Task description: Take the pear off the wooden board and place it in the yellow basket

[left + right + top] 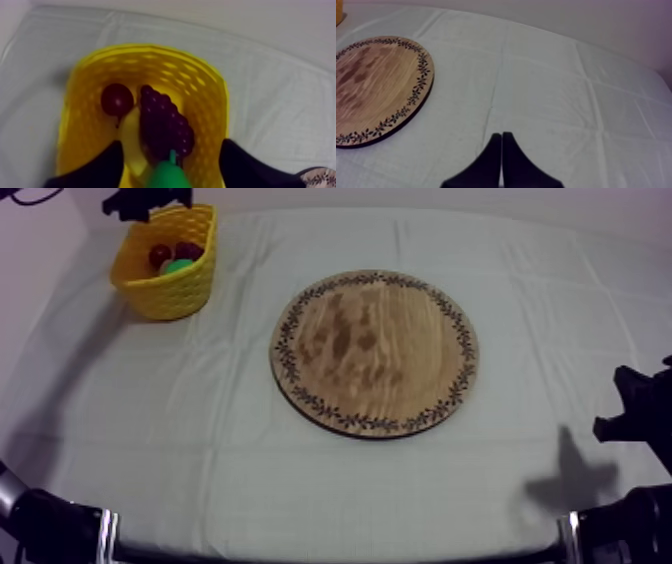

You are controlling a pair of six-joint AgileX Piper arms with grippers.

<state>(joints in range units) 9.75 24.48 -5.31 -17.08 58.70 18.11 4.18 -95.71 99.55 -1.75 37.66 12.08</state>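
Observation:
The green pear (180,265) lies inside the yellow basket (170,293) at the table's far left. In the left wrist view the pear (167,176) sits between the spread black fingers (100,167) with a gap on each side. My left gripper (171,145) hangs open right above the basket (210,100), and in the top view my left gripper (150,202) is over the basket's far rim. The wooden board (375,353) in the middle is bare. My right gripper (501,136) is shut on nothing, low over the cloth to the right of the board (376,85).
The basket also holds a small red fruit (116,99), a bunch of grapes (162,122) and a banana (131,137). My right gripper (630,403) sits at the table's right edge. Bare cloth lies between basket and board.

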